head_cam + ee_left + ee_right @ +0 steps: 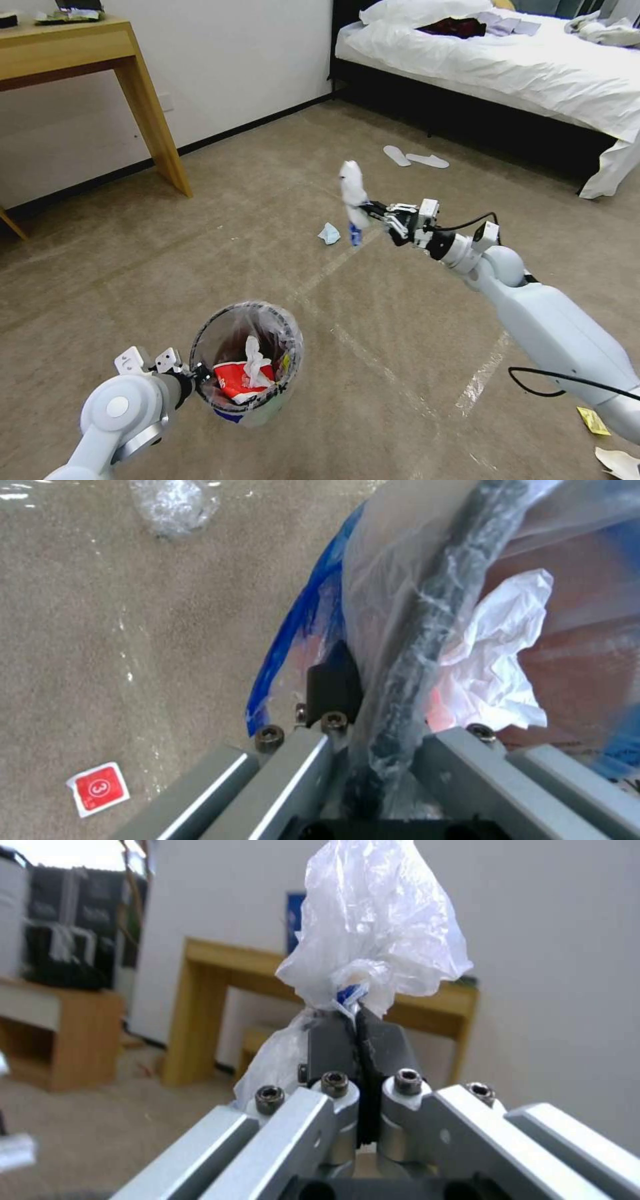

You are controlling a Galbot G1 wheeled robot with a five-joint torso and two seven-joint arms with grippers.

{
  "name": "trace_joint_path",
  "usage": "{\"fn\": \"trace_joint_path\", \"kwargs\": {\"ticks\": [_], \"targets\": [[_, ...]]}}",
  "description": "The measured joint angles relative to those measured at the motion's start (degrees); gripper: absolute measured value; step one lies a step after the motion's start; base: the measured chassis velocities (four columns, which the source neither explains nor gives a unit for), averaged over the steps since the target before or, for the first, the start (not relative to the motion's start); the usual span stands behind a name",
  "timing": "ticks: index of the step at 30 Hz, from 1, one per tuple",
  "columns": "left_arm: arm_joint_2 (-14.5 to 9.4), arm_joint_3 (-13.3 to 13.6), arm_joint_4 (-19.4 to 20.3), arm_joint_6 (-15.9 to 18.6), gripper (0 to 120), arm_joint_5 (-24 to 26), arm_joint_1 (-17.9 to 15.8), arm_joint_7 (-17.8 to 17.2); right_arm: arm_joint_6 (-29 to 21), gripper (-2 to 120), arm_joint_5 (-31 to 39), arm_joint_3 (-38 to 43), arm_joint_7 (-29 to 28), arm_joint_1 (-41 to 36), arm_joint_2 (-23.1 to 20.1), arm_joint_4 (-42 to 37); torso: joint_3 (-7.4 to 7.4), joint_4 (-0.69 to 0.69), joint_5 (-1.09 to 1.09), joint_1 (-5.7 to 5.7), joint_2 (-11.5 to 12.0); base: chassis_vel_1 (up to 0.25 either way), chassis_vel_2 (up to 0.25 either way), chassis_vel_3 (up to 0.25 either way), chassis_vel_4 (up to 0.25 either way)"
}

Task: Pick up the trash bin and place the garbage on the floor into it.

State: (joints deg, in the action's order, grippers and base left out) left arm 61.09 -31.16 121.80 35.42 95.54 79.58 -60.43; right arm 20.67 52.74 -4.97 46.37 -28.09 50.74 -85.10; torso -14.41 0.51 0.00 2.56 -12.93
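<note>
The left gripper [193,377] pinches the near-left rim of the trash bin [248,363], one finger [333,680] outside the clear liner, holding it above the floor [373,320]. A white tissue [253,360] and a red-and-white wrapper [233,381] lie inside. The right gripper [368,211], farther off to the right and raised, is pressed together on a crumpled white plastic wad [352,190]. A pale blue scrap [329,233] lies on the carpet just beyond, and a yellow packet [593,421] at the near right
</note>
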Motion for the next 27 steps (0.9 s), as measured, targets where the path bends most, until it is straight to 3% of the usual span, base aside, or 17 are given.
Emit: {"fn": "trace_joint_path", "kwargs": {"ticks": [8,16,27], "targets": [[0.48,-0.45,1.24,0.08,0,-0.14,1.48,-0.14,-0.22,0,0.42,-7.53,-1.84,2.72,4.4,-3.98,0.0,-0.02,0.0,0.0,0.0,0.0,0.0,0.0,0.0],[0.78,-1.79,2.07,0.0,0,-0.09,2.29,-0.49,-0.02,0,-0.78,-16.13,2.67,3.94,7.57,-4.13,0.0,0.0,0.01,0.0,0.0,0.0,0.0,0.0,0.0],[1.49,-2.42,0.8,-0.06,0,-0.32,2.04,-0.53,0.93,0,-2.79,-22.78,5.61,4.02,17.81,-0.57,-0.01,-0.01,0.0,0.0,0.0,0.0,0.0,0.0,0.0]]}}
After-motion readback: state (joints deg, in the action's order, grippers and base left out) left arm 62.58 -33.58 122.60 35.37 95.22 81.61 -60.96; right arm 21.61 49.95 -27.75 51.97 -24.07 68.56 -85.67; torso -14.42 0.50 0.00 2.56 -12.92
